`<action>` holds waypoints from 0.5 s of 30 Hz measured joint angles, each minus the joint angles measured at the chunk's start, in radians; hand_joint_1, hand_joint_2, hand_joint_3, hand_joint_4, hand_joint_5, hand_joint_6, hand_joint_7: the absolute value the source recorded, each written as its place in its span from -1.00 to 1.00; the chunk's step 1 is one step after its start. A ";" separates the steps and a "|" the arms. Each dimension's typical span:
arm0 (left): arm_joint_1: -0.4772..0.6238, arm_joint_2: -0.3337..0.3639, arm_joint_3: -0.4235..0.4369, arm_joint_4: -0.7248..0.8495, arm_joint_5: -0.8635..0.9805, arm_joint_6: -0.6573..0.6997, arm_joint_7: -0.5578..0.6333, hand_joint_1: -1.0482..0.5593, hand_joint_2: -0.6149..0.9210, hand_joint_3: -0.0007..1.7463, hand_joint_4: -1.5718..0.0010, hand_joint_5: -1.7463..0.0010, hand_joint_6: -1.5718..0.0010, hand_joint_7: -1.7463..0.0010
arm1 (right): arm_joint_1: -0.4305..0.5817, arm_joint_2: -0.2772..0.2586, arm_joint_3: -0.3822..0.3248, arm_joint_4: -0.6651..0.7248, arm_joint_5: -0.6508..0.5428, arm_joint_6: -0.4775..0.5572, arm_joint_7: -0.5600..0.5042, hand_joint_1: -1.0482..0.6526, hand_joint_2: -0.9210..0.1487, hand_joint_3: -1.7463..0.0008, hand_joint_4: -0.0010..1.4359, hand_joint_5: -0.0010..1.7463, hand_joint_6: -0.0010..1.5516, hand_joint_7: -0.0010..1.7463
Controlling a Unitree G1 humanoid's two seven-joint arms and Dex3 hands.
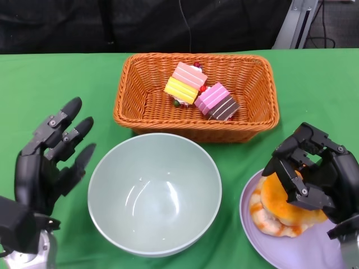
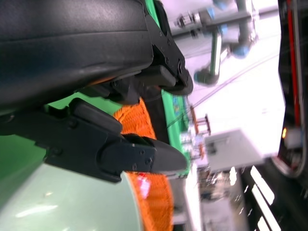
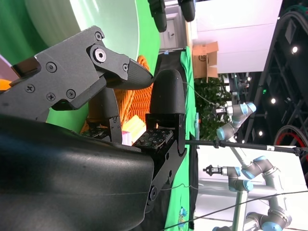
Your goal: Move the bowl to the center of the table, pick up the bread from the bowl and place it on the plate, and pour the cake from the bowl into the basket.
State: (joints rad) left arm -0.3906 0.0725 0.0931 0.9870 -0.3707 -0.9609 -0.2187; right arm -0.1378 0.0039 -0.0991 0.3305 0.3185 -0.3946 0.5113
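The pale green bowl (image 1: 154,193) stands empty in the middle of the green table, just in front of the orange wicker basket (image 1: 193,56). Pink, yellow and brown cake pieces (image 1: 202,92) lie inside the basket. At the lower right, the orange bread (image 1: 280,207) sits on the lilac plate (image 1: 300,252), and my right hand (image 1: 314,168) hovers above it with curled fingers. My left hand (image 1: 50,162) hovers left of the bowl with its fingers spread, holding nothing. The left wrist view shows the bowl's rim (image 2: 62,202) close by its fingers (image 2: 125,154).
The table's far edge runs behind the basket, with a dark backdrop beyond it. Bare green cloth (image 1: 50,84) lies left of the basket, and more of it to the basket's right. The right wrist view shows other robot arms (image 3: 250,173) in the room.
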 measured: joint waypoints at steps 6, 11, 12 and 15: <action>0.000 0.004 0.069 0.018 0.018 0.000 -0.083 0.12 1.00 -0.74 -0.05 -0.26 -0.53 0.77 | -0.008 -0.014 -0.003 0.020 -0.002 -0.010 0.013 0.01 -0.43 -0.01 0.04 0.82 -0.17 0.47; -0.001 0.012 0.122 0.042 0.017 0.004 -0.125 0.11 1.00 -0.77 0.00 -0.34 -0.51 0.73 | -0.020 -0.030 -0.008 0.040 -0.002 -0.029 0.023 0.06 -0.50 -0.01 0.01 0.82 -0.19 0.48; -0.002 0.012 0.132 0.049 0.017 0.008 -0.131 0.12 1.00 -0.77 0.00 -0.34 -0.51 0.72 | -0.023 -0.031 -0.011 0.045 -0.002 -0.036 0.024 0.07 -0.50 -0.02 0.02 0.82 -0.19 0.49; -0.005 0.013 0.150 0.062 0.018 0.019 -0.145 0.13 1.00 -0.76 -0.01 -0.32 -0.51 0.71 | -0.031 -0.037 -0.022 0.058 -0.002 -0.044 0.025 0.04 -0.48 -0.02 0.02 0.81 -0.21 0.50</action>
State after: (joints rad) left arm -0.3956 0.0850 0.2436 1.0487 -0.3525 -0.9418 -0.3635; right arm -0.1689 -0.0331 -0.1213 0.3887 0.3162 -0.4389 0.5363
